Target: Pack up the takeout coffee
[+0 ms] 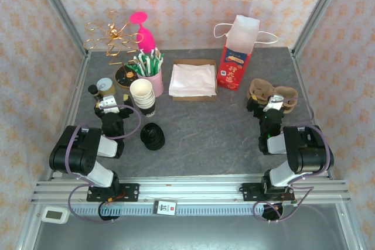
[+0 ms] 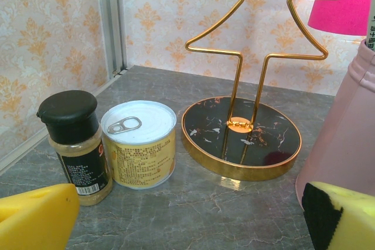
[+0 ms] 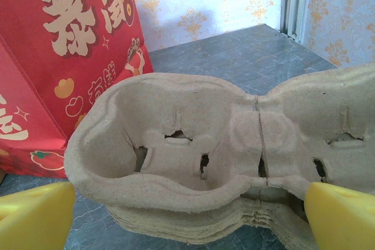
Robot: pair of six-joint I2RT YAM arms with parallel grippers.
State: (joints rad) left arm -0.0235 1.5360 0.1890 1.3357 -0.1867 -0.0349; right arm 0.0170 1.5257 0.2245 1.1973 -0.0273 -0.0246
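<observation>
Right hand (image 3: 187, 218), yellow pads (image 3: 35, 215) apart, faced nested brown pulp cup carriers (image 3: 187, 144) near red paper bag (image 3: 58, 57) | left hand (image 2: 187, 218) apart, empty | risk: pinch could've lifted several carriers together

— What sits on the tabletop (image 1: 205, 127)?
— It's a grey, stone-look slab. Far left: a spice jar (image 2: 76, 144) just beside a tin (image 2: 140, 150), a gold wire stand (image 2: 269, 139), a pink pot (image 1: 153, 80), stacked paper cups (image 1: 143, 95), and black lids (image 1: 153, 136) nearer.
— And rightward?
— A napkin box (image 1: 193, 80) mid-back, a red bag (image 1: 234, 65) beside it, and stacked pulp carriers (image 3: 246, 139).
</observation>
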